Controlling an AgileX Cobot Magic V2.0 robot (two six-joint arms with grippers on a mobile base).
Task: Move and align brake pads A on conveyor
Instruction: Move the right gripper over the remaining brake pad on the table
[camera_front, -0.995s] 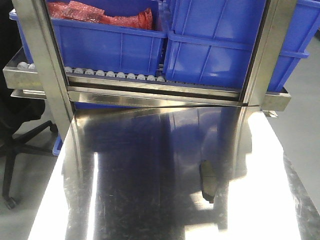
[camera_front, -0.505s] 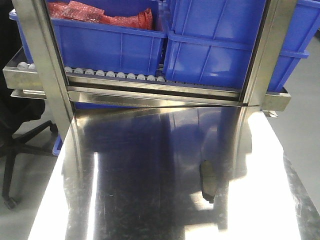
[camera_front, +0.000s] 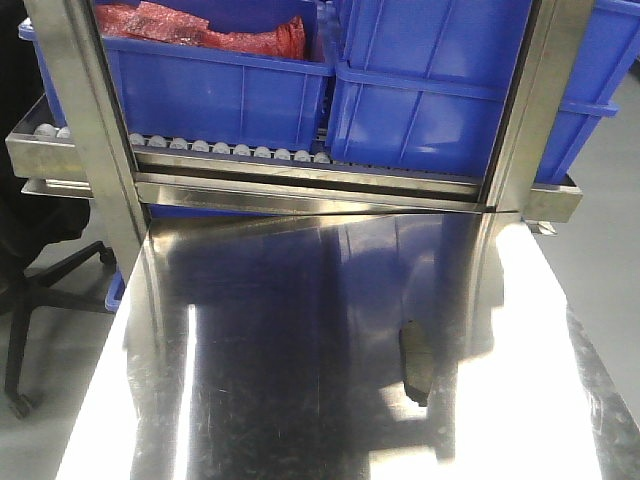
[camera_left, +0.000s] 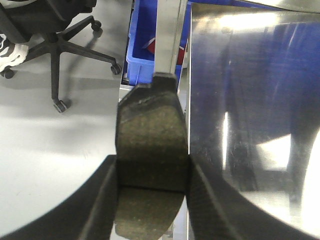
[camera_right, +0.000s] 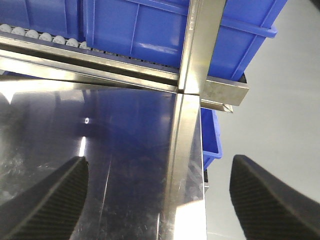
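A grey-brown curved brake pad (camera_left: 150, 135) is clamped by the left end effector (camera_left: 150, 172) beside the shiny steel tabletop's (camera_left: 250, 100) edge; the right end effector (camera_right: 160, 195) is spread empty. Through slippage, the pad could be dropped onto the floor (camera_left: 50, 150).

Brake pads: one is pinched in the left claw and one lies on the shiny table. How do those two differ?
The held brake pad is clamped in the left gripper. The loose brake pad lies on the steel tabletop, touched by nothing. The held one shows its speckled brownish friction face close up. The loose one looks small and dark, with its detail unclear. Both are elongated pads.
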